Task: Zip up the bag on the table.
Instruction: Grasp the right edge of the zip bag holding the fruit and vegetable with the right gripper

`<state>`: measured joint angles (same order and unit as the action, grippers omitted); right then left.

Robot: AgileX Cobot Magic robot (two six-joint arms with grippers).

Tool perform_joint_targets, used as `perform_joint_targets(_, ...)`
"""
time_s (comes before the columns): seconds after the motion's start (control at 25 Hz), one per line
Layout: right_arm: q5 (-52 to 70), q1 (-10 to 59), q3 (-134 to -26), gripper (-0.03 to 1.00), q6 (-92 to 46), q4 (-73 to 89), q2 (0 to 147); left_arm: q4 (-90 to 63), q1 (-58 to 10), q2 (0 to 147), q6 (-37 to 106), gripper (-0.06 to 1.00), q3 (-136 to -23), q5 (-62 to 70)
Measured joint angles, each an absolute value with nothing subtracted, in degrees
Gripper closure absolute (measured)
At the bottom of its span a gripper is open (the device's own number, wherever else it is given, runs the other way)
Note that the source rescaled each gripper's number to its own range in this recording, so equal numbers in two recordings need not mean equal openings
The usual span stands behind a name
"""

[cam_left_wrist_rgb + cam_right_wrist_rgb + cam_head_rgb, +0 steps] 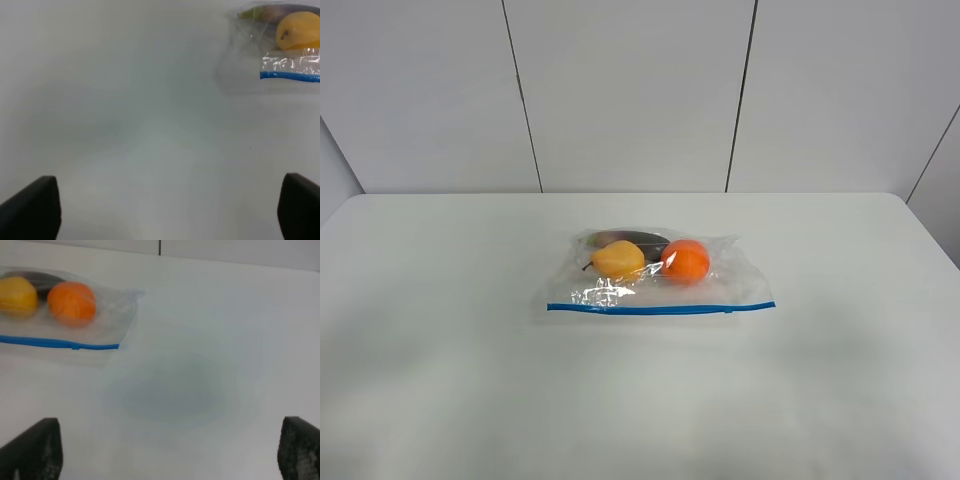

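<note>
The bag lies flat in the middle of the table, its blue zip strip along the near edge. Through the clear plastic I see a yellow pear, an orange and a dark fruit behind them. Neither arm shows in the high view. My left gripper is open, its fingertips wide apart above bare table, with the bag far off to one side. My right gripper is open too, and the bag lies away from it.
A grey panelled wall rises behind the table's far edge. The table's right rear corner is rounded. Nothing but the bag lies on the white surface.
</note>
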<state>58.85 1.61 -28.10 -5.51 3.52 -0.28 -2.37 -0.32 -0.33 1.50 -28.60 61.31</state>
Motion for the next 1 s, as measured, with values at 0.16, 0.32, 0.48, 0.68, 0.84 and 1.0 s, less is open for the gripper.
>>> perform_joint_targets(0.16,58.85,1.61,-28.10,-0.03,-5.51,3.52,-0.28,-2.37,-0.32,-0.33,1.44,-0.05,-28.60,61.31)
perform_joint_targets(0.32,58.85,1.61,-28.10,-0.03,-5.51,3.70,-0.28,-2.37,-0.32,-0.33,1.44,-0.05,-28.60,61.31)
perform_joint_targets(0.48,58.91,1.61,-29.46,-0.03,-5.51,3.65,1.36,-2.37,-0.32,-0.33,1.44,-0.05,-28.60,61.31)
perform_joint_targets(0.68,58.80,1.61,-37.31,-0.03,-5.51,3.65,16.66,-2.37,-0.32,-0.33,1.44,-0.05,-28.60,61.31)
perform_joint_targets(0.84,58.46,1.61,-45.75,-0.03,-5.51,3.89,32.78,-2.37,-0.32,-0.33,1.44,-0.05,-28.60,61.31)
perform_joint_targets(1.0,58.06,1.61,-54.27,-0.03,-5.51,5.07,47.43,-2.37,-0.32,-0.33,1.44,-0.05,-28.60,61.31)
